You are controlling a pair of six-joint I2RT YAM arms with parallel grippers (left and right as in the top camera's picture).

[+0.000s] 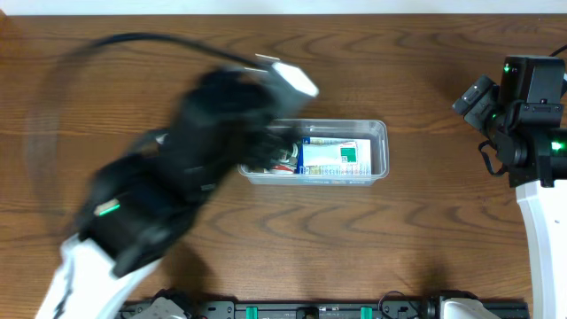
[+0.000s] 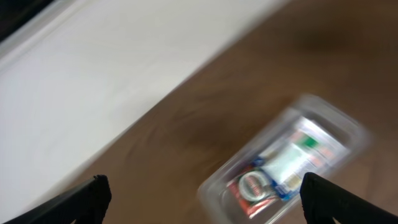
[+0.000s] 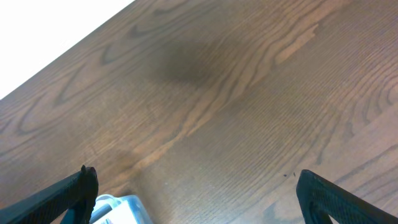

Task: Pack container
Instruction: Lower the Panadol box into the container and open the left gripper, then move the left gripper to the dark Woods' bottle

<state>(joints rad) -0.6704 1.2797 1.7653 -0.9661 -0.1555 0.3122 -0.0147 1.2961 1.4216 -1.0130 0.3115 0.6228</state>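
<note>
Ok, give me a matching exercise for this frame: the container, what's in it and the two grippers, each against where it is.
Things:
1. clear rectangular plastic container
2. white and blue box
3. left gripper
4. right gripper

Places:
A. by the right edge of the brown wooden table, over bare wood
B. middle of the table
C. on the blurred arm over the container's left end
D. lying inside the container

Pairs: 1-B, 2-D, 3-C, 4-A
</note>
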